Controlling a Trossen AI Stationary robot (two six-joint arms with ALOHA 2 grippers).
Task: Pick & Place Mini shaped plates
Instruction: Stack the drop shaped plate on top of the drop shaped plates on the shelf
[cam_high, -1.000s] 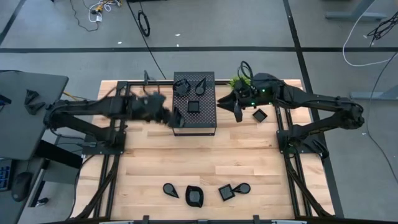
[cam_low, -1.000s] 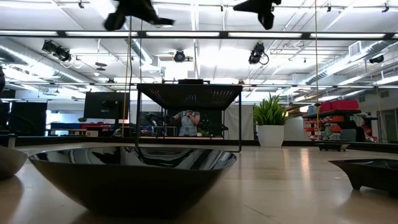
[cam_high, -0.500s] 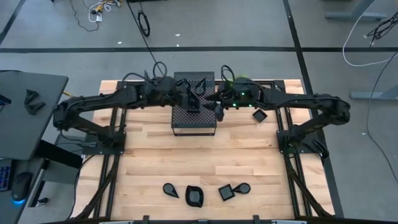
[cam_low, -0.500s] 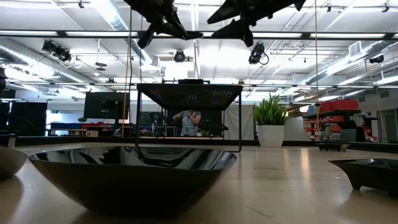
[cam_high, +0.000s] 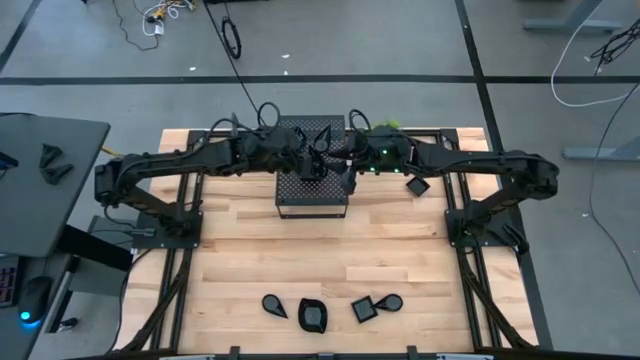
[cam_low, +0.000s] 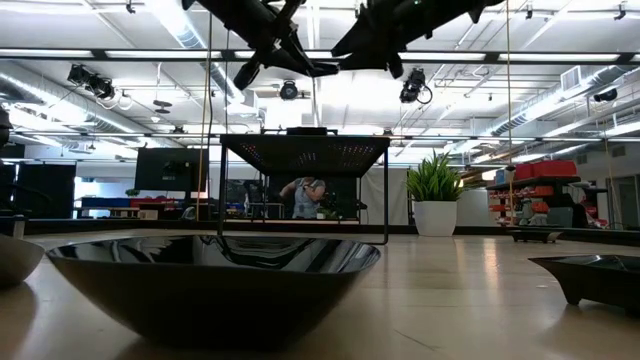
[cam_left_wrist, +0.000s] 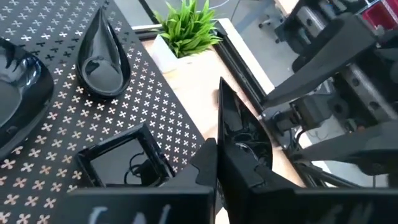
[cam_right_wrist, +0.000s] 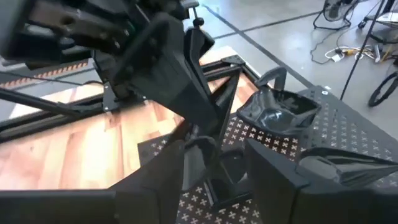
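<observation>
Wooden table (cam_high: 320, 250), perforated box (cam_high: 312, 185) holding mini plates (cam_left_wrist: 102, 59), left tool (cam_high: 305, 165) clamping a plate, right tool (cam_high: 345, 178) apart.

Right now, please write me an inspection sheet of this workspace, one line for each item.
Surface: pale wooden table, black perforated box at its far middle.
Job's things: glossy black mini plates; four at near edge, three on box, square one among them, one right of box.
Clutter: green potted plant.
Grippers: left gripper shut on a plate, right gripper open, both above box.
Cables: on floor beyond table.
Surroundings: a person far behind.
</observation>
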